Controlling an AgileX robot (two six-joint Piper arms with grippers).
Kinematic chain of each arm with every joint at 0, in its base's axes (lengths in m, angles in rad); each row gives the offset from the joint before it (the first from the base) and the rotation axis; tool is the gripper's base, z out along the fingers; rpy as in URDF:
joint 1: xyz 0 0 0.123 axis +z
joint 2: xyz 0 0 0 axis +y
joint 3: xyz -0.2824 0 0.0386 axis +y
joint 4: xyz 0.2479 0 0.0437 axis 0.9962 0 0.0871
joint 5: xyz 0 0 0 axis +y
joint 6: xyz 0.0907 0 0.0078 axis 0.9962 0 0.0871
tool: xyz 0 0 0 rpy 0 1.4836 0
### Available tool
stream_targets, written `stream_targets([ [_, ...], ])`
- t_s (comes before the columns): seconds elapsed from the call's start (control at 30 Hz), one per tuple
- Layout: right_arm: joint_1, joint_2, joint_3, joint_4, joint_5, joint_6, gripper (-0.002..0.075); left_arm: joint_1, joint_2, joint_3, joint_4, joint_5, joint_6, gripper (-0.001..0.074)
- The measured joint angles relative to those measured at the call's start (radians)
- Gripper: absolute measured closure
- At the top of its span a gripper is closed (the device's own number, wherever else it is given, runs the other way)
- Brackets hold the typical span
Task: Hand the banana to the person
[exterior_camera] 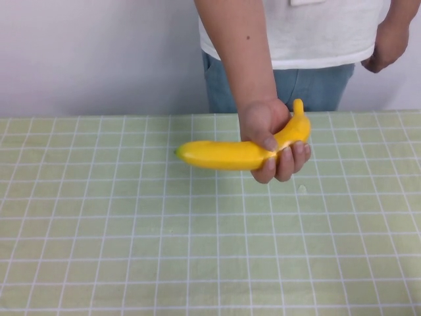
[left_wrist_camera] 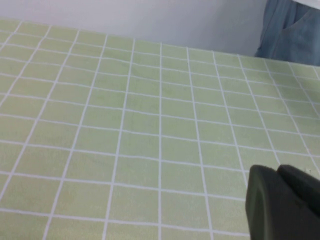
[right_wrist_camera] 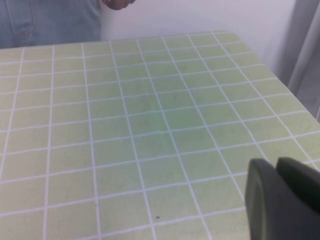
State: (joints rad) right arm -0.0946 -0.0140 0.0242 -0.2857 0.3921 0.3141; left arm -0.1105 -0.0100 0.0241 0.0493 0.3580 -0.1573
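High view: the person [exterior_camera: 309, 33] stands at the far edge of the table [exterior_camera: 131, 230], white T-shirt and blue jeans, seen chest to thighs. One hand [exterior_camera: 270, 135] reaches down over the green checked tablecloth and is clamped on the banana [exterior_camera: 223, 155]: thumb across its top, fingers curled under. The banana lies roughly level, its greenish tip pointing away from the hand toward the robot's left, its stem sticking up just past the hand on the other side. It is held clear of the cloth. The person's other hand [exterior_camera: 388, 46] hangs loosely closed at the hip, well apart from the banana. Neither robot arm appears here. Nothing stands between the camera and the held banana.

Left wrist view: the left gripper [left_wrist_camera: 282, 205] shows only as a dark finger edge over bare tablecloth; fingers together. Blue jeans [left_wrist_camera: 292, 32] sit beyond the table's far edge. No banana here.

Right wrist view: the right gripper [right_wrist_camera: 282, 200] likewise shows as a dark edge above the cloth; it is shut. Jeans [right_wrist_camera: 50, 22] and a bit of a hand [right_wrist_camera: 119, 4] show past the far edge.
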Motion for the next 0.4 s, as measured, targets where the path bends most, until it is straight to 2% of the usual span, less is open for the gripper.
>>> stream_targets([
  [0.4,0.0,0.0,0.0,0.0,0.0,0.0,0.0736,0.0,-0.002,0.0,0.008,0.002,-0.002,0.0738],
])
